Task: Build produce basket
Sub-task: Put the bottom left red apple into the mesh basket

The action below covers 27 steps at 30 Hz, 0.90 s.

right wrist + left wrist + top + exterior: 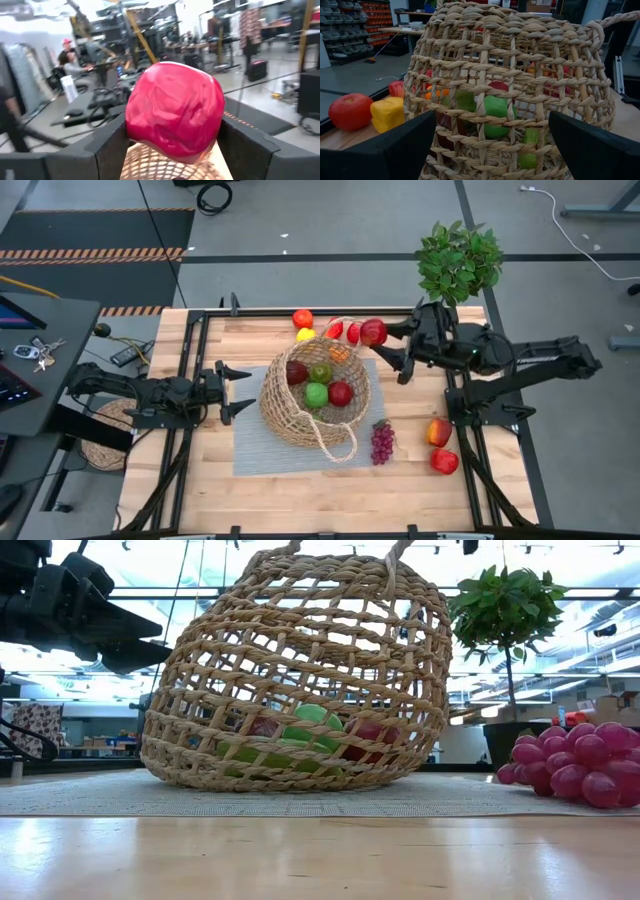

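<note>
Right gripper (388, 346) clamped a red apple (374, 332), held just beyond the basket's (315, 402) far-right rim. Left gripper (238, 390) sat wide open beside the basket's left wall, not touching. Basket sat mid-table on the mat (255, 450).

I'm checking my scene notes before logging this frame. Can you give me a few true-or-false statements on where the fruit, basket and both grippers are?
1. The right gripper holds a red apple. True.
2. The wicker basket is empty. False: it holds a green apple and other produce.
3. The purple grapes lie on the table outside the basket. True.
4. The left gripper grips the basket. False: its fingers are open, beside the basket.
5. The potted plant stands inside the basket. False: it stands beyond the table's far edge.
</note>
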Each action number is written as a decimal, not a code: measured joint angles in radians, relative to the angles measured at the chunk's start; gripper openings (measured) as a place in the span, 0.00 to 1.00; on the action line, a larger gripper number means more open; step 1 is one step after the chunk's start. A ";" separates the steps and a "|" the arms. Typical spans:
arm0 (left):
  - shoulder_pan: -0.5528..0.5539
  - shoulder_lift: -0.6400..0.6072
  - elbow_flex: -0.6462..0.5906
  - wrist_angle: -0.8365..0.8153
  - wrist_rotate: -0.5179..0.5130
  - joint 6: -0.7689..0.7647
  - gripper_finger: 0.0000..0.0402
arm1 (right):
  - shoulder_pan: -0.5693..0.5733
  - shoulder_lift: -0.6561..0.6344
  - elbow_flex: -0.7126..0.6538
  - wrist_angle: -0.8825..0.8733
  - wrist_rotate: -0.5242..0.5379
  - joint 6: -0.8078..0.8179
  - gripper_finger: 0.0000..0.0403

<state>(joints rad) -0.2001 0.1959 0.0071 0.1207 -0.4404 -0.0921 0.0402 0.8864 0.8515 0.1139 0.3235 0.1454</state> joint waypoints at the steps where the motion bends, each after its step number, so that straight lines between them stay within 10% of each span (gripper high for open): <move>1: 0.000 0.000 0.000 0.000 0.000 -0.001 0.98 | 0.006 0.007 0.017 -0.021 -0.013 0.001 0.70; 27: 0.000 0.000 0.000 0.000 0.000 0.000 0.98 | 0.131 0.294 0.304 -0.246 0.049 -0.086 0.70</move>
<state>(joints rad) -0.2001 0.1959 0.0071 0.1207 -0.4404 -0.0925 0.1715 1.1799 1.1558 -0.1317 0.3721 0.0597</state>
